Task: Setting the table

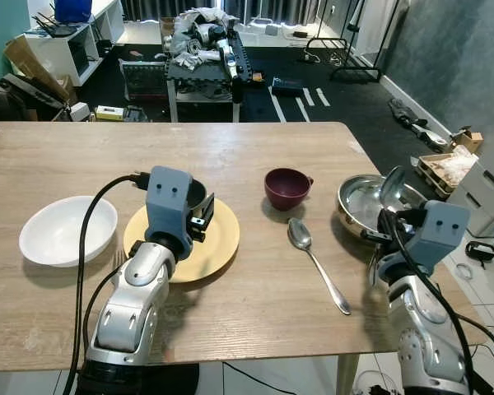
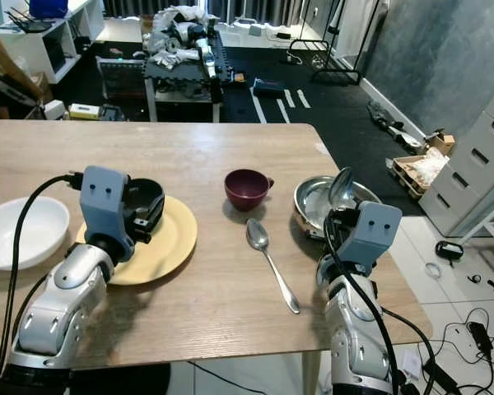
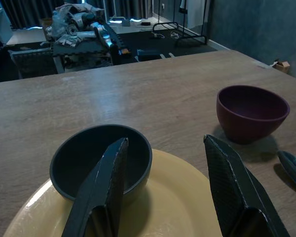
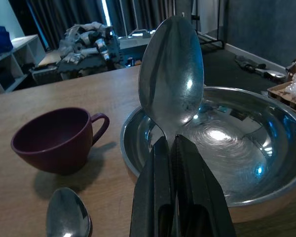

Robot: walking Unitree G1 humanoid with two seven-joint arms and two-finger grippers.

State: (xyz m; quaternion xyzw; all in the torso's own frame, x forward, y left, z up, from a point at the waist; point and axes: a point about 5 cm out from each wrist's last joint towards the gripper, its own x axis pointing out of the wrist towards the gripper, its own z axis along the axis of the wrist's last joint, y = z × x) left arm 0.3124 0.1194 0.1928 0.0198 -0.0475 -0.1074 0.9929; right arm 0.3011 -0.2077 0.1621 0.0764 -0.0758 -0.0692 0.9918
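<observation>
A dark bowl [image 3: 101,159] sits on a yellow plate [image 1: 216,239] near the table's front left. My left gripper [image 3: 163,190] hangs open just above the plate, one finger over the bowl's rim. A maroon cup [image 1: 286,188] stands mid-table, with a loose metal spoon [image 1: 317,263] lying in front of it. My right gripper [image 4: 175,173] is shut on a second metal spoon [image 4: 171,79], holding it upright with its bowl up over the near edge of a steel bowl [image 1: 364,206] at the right.
A white bowl [image 1: 66,230] rests left of the yellow plate. The table's right edge [image 1: 395,189] runs close by the steel bowl. Beyond the table are a cluttered black rack [image 1: 202,62], white shelves [image 1: 66,41] and drawers [image 1: 490,185].
</observation>
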